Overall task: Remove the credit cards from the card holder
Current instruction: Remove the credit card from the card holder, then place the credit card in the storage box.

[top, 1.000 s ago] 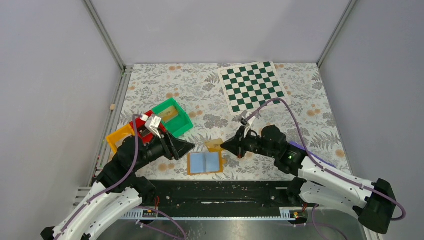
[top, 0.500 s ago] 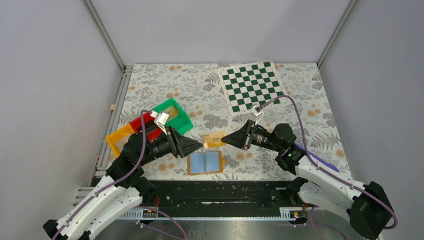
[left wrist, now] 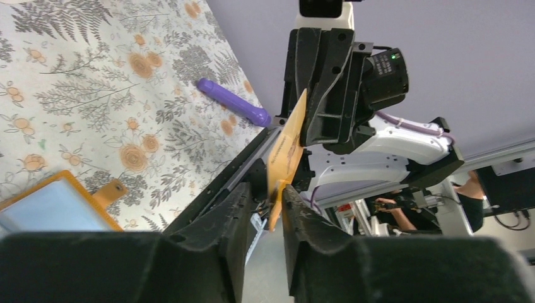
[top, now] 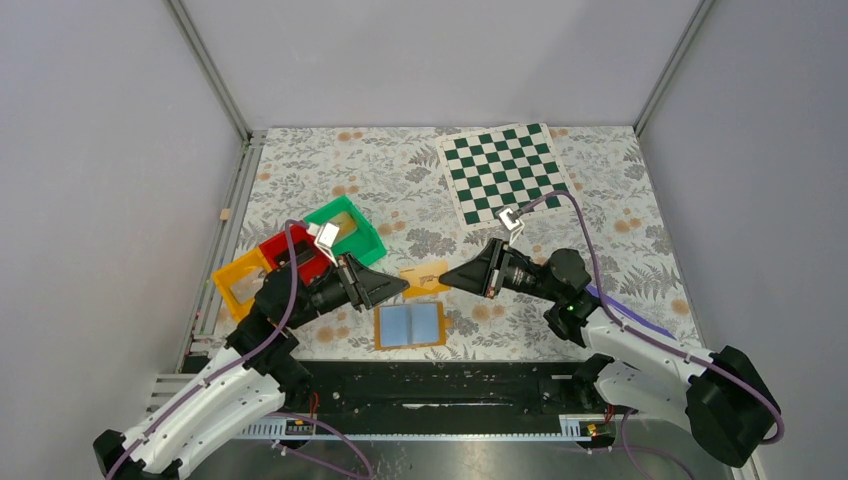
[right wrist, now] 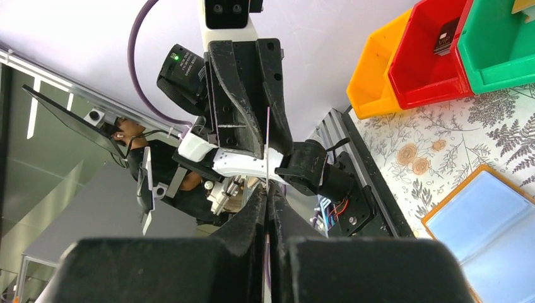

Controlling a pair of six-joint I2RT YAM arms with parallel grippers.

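Note:
The card holder lies open on the table near the front edge, pale blue inside with an orange border; it also shows as the holder and the holder. An orange-tan card hangs in the air above it between both arms. My right gripper is shut on the card's right end; its wrist view shows the card edge-on between the fingers. My left gripper stands open around the other end of the card, with a gap on one side.
A green bin, a red bin and an orange bin stand in a row at the left, behind the left arm. A chessboard lies at the back right. A purple pen lies under the right arm.
The right gripper has lifted the card a little higher. The left gripper has moved right until its fingers straddle the card's free end.

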